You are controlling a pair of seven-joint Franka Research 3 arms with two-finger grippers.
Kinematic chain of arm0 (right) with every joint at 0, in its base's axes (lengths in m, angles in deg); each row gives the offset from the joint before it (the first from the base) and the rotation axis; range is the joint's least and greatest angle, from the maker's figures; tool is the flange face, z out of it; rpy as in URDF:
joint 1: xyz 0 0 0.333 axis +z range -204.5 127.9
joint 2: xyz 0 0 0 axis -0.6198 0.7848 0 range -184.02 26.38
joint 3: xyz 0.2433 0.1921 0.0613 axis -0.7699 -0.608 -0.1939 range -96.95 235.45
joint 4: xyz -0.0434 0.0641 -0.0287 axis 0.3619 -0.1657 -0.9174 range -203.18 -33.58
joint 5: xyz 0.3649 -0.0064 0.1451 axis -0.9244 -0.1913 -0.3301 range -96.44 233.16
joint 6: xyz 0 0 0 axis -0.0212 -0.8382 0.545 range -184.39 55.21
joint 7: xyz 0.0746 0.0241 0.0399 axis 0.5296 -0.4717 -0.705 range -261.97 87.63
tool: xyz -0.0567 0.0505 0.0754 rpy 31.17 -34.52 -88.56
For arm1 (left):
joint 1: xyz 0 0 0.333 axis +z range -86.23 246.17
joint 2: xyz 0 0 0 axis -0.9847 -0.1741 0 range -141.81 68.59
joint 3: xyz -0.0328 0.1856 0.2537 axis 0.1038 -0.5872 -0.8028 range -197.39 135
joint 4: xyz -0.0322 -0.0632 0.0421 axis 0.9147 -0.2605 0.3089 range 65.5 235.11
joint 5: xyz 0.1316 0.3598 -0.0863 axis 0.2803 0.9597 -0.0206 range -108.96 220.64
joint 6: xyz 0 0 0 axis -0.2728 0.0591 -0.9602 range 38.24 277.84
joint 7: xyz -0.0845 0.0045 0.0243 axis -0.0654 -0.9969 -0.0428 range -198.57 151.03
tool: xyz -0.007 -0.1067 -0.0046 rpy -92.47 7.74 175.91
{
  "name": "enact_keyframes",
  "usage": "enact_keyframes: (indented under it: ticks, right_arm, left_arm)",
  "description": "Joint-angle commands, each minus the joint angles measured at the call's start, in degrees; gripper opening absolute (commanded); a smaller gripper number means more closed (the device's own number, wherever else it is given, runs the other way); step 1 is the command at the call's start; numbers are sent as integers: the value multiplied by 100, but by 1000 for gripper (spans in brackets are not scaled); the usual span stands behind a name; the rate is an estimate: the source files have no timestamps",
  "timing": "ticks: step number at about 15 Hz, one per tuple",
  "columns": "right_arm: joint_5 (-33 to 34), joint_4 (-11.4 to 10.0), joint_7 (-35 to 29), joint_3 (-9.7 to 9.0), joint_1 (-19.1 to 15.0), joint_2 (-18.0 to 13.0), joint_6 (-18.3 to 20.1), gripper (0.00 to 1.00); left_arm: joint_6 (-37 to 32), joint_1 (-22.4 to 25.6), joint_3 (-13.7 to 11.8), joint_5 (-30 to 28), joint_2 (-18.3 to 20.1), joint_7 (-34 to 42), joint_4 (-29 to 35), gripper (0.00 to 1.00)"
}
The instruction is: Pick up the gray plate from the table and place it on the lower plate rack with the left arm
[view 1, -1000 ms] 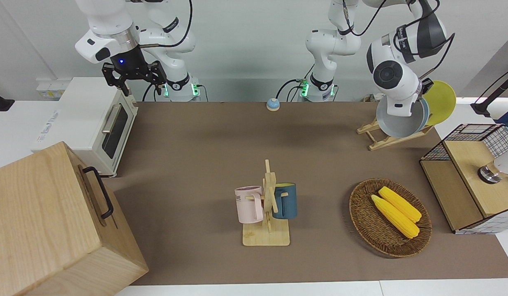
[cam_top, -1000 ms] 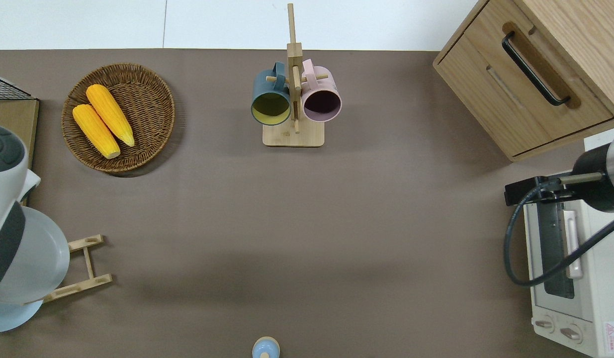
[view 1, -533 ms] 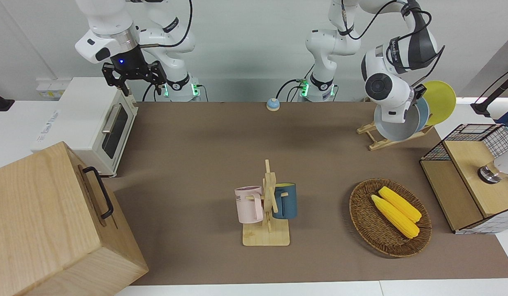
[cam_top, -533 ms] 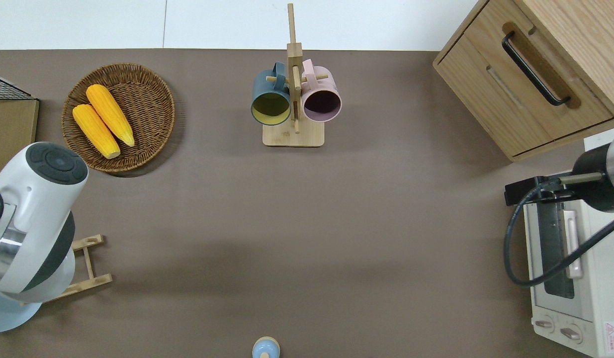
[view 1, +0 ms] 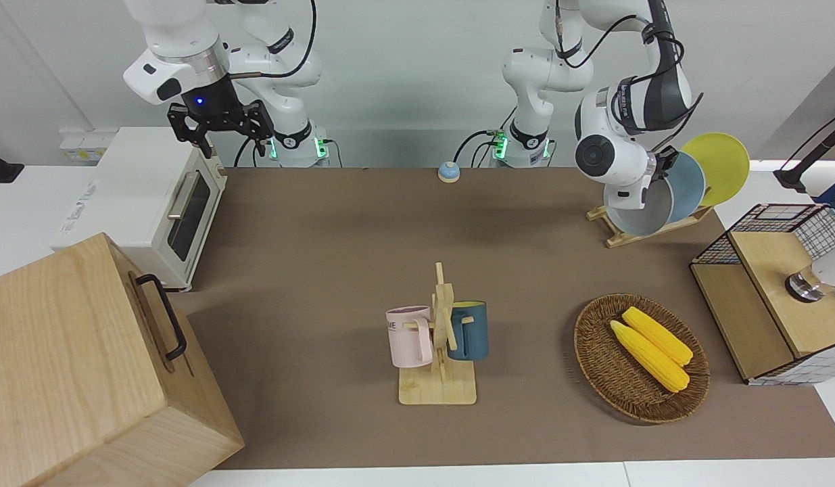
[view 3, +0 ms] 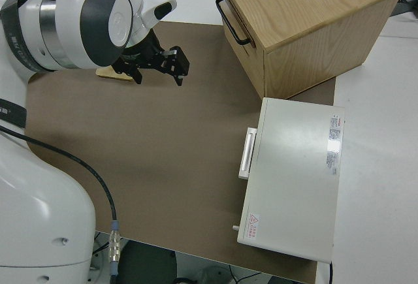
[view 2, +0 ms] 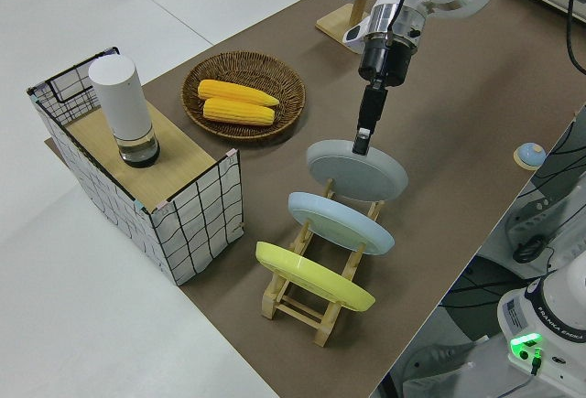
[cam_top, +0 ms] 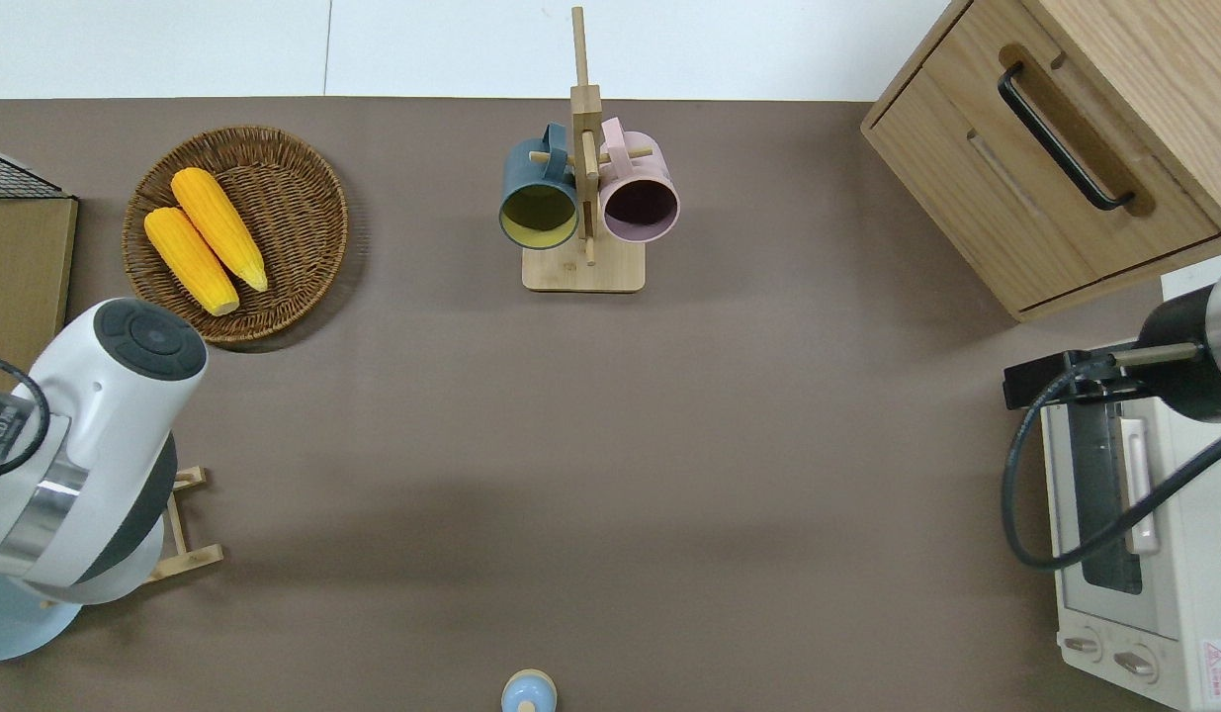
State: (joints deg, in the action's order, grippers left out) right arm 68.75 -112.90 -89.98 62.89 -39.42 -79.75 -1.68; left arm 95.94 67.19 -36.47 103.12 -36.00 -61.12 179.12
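Note:
The gray plate stands tilted at the low end of the lower plate rack, at the left arm's end of the table. My left gripper reaches down from above and is shut on the plate's upper rim. In the overhead view the left arm's wrist hides the plate, and only the rack's low end shows. My right gripper is parked and open.
A light-blue plate and a yellow plate stand in the higher slots. Farther from the robots lie a wicker basket with corn, a mug stand and a wire crate. A toaster oven and wooden cabinet fill the right arm's end.
My left arm swung its wrist toward the table's middle and brought the gray plate down and lower along the rack, beside the light-blue plate. The right arm stayed still.

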Motion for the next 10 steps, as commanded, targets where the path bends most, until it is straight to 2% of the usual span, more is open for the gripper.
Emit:
enact_keyframes:
  ticks: [1, 5, 6, 7, 8, 10]
  right_arm:
    - [-109, 42, -53, -103, -143, -12, 87, 990]
    - [-109, 42, -53, -103, -143, -12, 87, 990]
    - [-109, 42, -53, -103, -143, -12, 87, 987]
    - [-109, 42, -53, -103, -143, -12, 87, 990]
    - [-109, 42, -53, -103, -143, -12, 87, 987]
    - [-109, 42, -53, -103, -143, -12, 87, 990]
  left_arm:
    - [182, -137, -52, 159, 133, -430, 360, 0]
    - [261, -137, -52, 141, 124, -572, 466, 0]
    - [270, -137, -52, 133, 124, -555, 466, 393]
    - [314, -137, -52, 132, 115, -520, 475, 863]
    - [332, -137, -52, 132, 115, -519, 484, 994]
    - [332, -137, -52, 124, 115, -484, 484, 995]
